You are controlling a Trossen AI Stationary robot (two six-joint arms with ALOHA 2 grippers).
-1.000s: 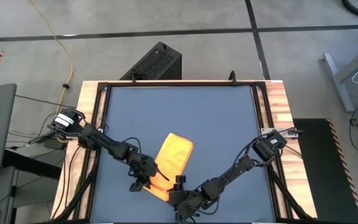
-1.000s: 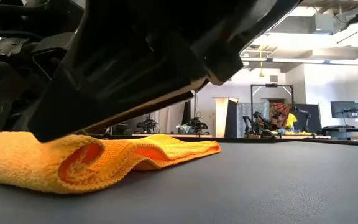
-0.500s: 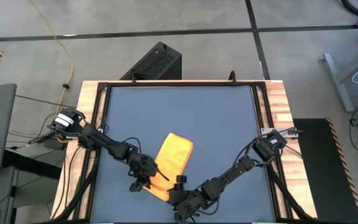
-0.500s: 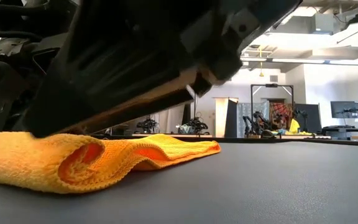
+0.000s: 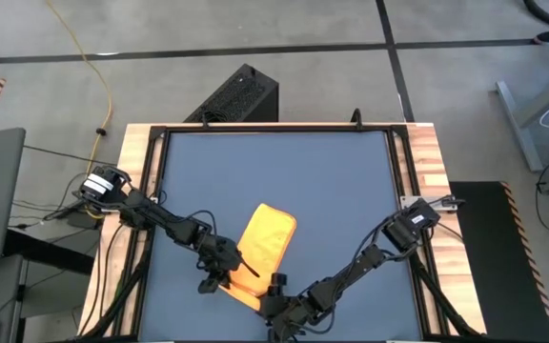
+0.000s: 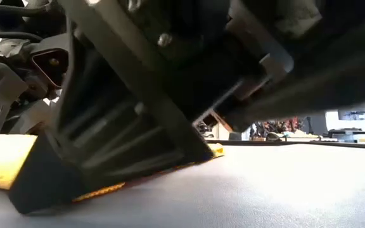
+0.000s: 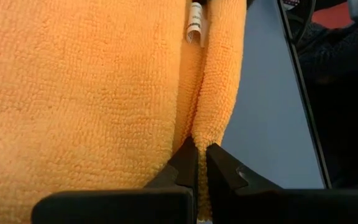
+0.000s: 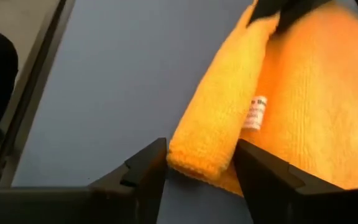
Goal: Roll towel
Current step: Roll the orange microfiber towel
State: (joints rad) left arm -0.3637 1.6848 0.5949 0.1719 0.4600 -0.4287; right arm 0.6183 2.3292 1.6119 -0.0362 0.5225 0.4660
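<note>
With the towel (image 5: 264, 248) lying near the surface's (image 5: 332, 191) front edge, the left pincer (image 7: 196, 163) clamped on its rolled fold and the right pincer (image 8: 199, 163) spread wide around that fold's end, uneven pulling risks unrolling it.

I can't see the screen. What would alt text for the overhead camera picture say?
A folded yellow towel lies on a dark blue tabletop, seen from straight above. Two dark robot arms reach in from either side, and the left claw and right claw meet at the towel's near end.
</note>
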